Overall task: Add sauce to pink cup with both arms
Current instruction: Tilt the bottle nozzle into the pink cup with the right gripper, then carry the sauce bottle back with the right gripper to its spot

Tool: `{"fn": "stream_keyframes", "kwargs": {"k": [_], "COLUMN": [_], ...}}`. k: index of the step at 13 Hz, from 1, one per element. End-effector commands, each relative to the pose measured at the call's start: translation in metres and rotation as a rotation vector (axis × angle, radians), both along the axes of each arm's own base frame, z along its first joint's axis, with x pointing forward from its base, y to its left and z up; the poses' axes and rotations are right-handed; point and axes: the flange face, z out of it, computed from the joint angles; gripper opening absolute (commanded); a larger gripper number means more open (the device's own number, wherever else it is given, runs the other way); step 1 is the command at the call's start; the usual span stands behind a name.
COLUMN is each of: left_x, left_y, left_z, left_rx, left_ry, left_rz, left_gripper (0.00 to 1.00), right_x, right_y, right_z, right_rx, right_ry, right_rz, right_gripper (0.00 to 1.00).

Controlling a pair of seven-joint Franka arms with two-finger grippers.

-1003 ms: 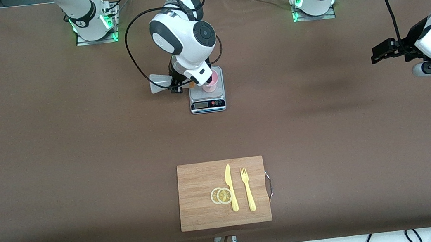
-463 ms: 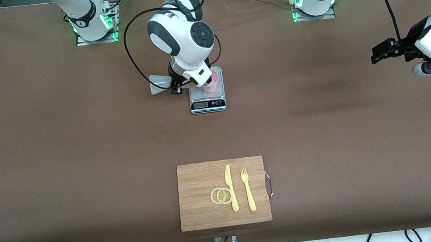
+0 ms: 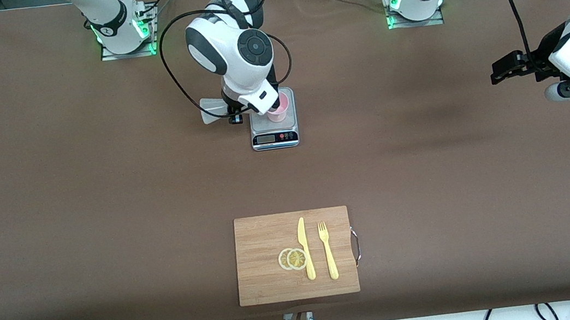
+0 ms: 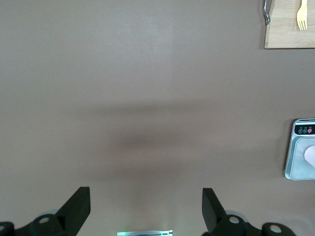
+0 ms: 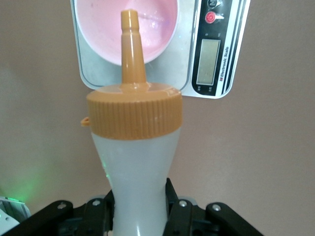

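The pink cup (image 3: pixel 279 109) stands on a small kitchen scale (image 3: pixel 274 131) in the middle of the table, toward the robots' bases. My right gripper (image 3: pixel 235 113) is beside the scale, shut on the sauce bottle (image 3: pixel 212 110), which lies nearly sideways. In the right wrist view the fingers (image 5: pixel 172 196) squeeze the whitish bottle (image 5: pixel 135 167) at its waist. Its orange cap (image 5: pixel 134 114) and nozzle point over the open pink cup (image 5: pixel 160 34). My left gripper (image 3: pixel 497 75) waits open in the air over the left arm's end of the table, with nothing between its fingers (image 4: pixel 78 204).
A wooden cutting board (image 3: pixel 257 241) lies near the front edge of the table. It holds two lemon slices (image 3: pixel 292 258), a yellow knife (image 3: pixel 305 248) and a yellow fork (image 3: pixel 328 250). The scale's display (image 5: pixel 208 61) faces the front camera.
The right arm's wrist has swung a little toward its own end of the table, and now hides the bottle's orange nozzle in the front view. The left arm has not moved.
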Motion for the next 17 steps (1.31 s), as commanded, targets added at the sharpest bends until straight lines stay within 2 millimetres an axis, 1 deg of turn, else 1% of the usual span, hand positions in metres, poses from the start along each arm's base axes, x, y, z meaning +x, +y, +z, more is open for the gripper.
{"fn": "stream_keyframes", "kwargs": {"k": [1,4,5,6,9,10,12,14,17], "left_x": [-0.001,-0.001,-0.001,-0.001,-0.001,-0.001,-0.001,-0.001,-0.001], "left_y": [0.003,0.003,0.004,0.004,0.004,0.004,0.004,0.004,0.003], "left_z": [0.004,0.004,0.004,0.004,0.004,0.004,0.004,0.004,0.004], "left_rx": [0.012,0.012,0.010,0.010,0.010,0.010,0.010,0.010,0.010], "left_ry": [-0.005,-0.005,-0.005,-0.007,-0.007,-0.005,-0.007,-0.007,-0.007], "left_rz": [-0.019,-0.019,-0.018,-0.018,-0.018,-0.018,-0.018,-0.018,-0.019], "left_gripper": [1.00,1.00,1.00,1.00,1.00,1.00,1.00,1.00,1.00], "right_x": [0.000,0.007,0.010,0.017,0.047,0.056,0.077,0.091,0.110], "right_y": [-0.004,-0.012,-0.017,-0.025,-0.062,-0.073,-0.103,-0.136,-0.179], "right_z": [0.017,0.028,0.036,0.044,0.059,0.063,0.066,0.057,0.050], "right_rx": [0.055,0.102,0.125,0.155,0.292,0.339,0.459,0.565,0.637], "right_ry": [0.007,0.032,0.037,0.049,0.117,0.137,0.171,0.211,0.228], "right_rz": [0.000,0.008,0.002,-0.015,-0.030,-0.032,-0.051,-0.051,-0.029], "right_gripper": [0.32,0.32,0.32,0.32,0.32,0.32,0.32,0.32,0.32]}}
